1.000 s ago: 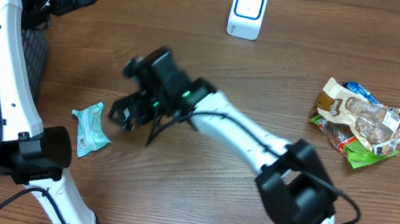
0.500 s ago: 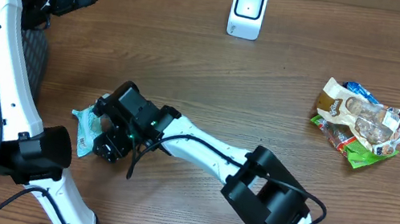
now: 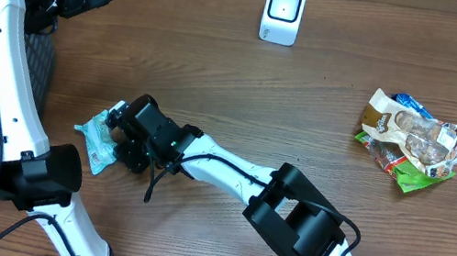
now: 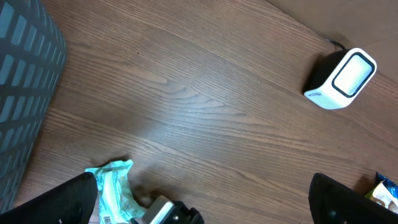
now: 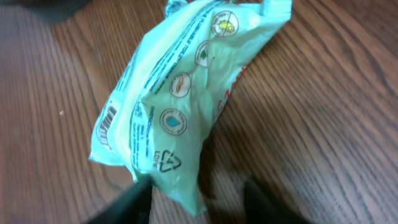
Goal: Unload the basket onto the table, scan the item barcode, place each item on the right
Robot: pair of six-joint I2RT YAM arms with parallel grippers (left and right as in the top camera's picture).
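Observation:
The item, a mint-green packet of toilet wipes, lies flat on the wooden table at the left. Its printed back faces up (image 5: 180, 99), with the barcode (image 5: 107, 126) near one long edge. My right gripper (image 3: 120, 149) is down at the packet's near end (image 5: 199, 202). One finger touches the packet's corner and the other stands apart on bare wood, so the jaws are half-narrowed and hold nothing. The white scanner (image 3: 283, 12) stands at the table's back (image 4: 342, 78). My left gripper (image 4: 199, 208) hangs high at the far left, wide open and empty, beyond the packet (image 4: 112, 186).
A pile of snack packets (image 3: 412, 140) lies at the right. A dark grey mesh basket (image 3: 34, 68) stands off the table's left edge (image 4: 25, 93). The right arm stretches across the table's front half.
The right arm swung left and came down onto the green packet. Its jaws narrowed from wide open, and the packet shifted slightly left. The left arm stayed still.

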